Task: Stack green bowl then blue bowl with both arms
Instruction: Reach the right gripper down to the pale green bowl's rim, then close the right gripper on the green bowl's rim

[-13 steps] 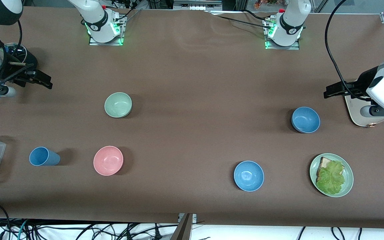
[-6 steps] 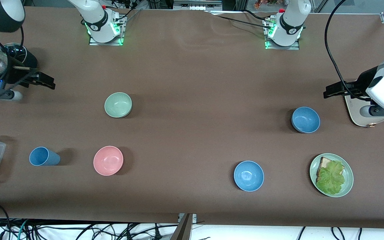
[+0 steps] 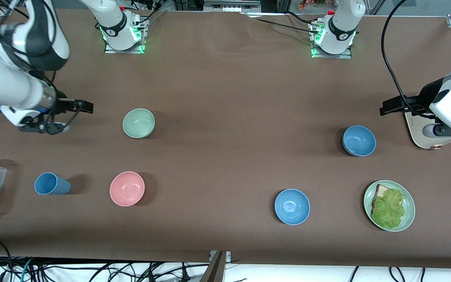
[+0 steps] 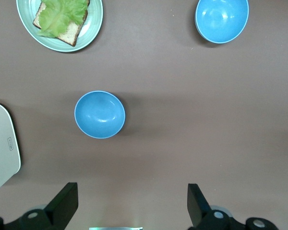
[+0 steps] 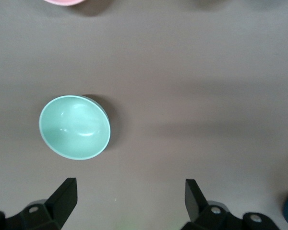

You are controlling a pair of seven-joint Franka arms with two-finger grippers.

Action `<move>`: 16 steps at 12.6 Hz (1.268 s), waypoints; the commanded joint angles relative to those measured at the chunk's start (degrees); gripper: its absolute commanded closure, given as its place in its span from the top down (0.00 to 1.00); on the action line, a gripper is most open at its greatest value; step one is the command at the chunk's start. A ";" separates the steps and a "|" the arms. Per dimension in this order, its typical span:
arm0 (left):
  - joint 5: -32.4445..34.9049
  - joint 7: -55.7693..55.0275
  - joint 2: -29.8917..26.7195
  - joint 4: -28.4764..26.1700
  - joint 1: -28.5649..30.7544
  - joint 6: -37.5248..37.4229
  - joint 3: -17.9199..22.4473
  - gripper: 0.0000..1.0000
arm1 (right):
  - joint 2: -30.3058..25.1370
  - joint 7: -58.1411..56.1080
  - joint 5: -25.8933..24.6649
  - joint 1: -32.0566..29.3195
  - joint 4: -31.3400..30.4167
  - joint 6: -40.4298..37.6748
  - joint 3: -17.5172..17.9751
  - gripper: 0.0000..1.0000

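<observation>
Front view: green bowl and blue bowl empty; both claws, right and left, spread.

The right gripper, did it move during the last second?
Yes. The right gripper, open, has moved along the table toward the green bowl, which has stayed in place.

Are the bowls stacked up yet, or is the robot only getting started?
Only getting started. Nothing is stacked: the green bowl and the blue bowl sit apart on the table, untouched. The right gripper is open, hanging over the table beside the green bowl, holding nothing. The left gripper waits open near the blue bowl. Both pickups and the stacking are left.
</observation>
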 commanded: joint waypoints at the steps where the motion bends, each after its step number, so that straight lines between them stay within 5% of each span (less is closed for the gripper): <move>1: 0.84 -0.55 -0.26 -0.05 -0.22 0.02 -0.11 1.00 | 0.15 1.05 0.80 1.32 -7.42 8.13 1.31 0.99; 9: 0.84 -0.47 -0.17 -0.05 -0.22 0.02 -0.11 1.00 | 13.35 5.36 0.89 4.49 -17.80 39.94 2.37 0.96; 10: 0.84 -0.47 -0.25 -0.05 -0.22 0.02 -0.11 1.00 | 13.18 5.36 0.89 4.49 -18.68 40.93 2.37 0.83; 12: 0.84 -0.47 -0.17 -0.05 -0.22 0.02 -0.11 1.00 | 12.74 5.54 0.98 4.32 -19.22 40.67 2.37 0.26; 16: 0.84 -0.47 -0.17 -0.05 -0.22 0.02 -0.11 1.00 | 10.11 5.45 0.98 4.32 -19.48 37.78 2.37 0.00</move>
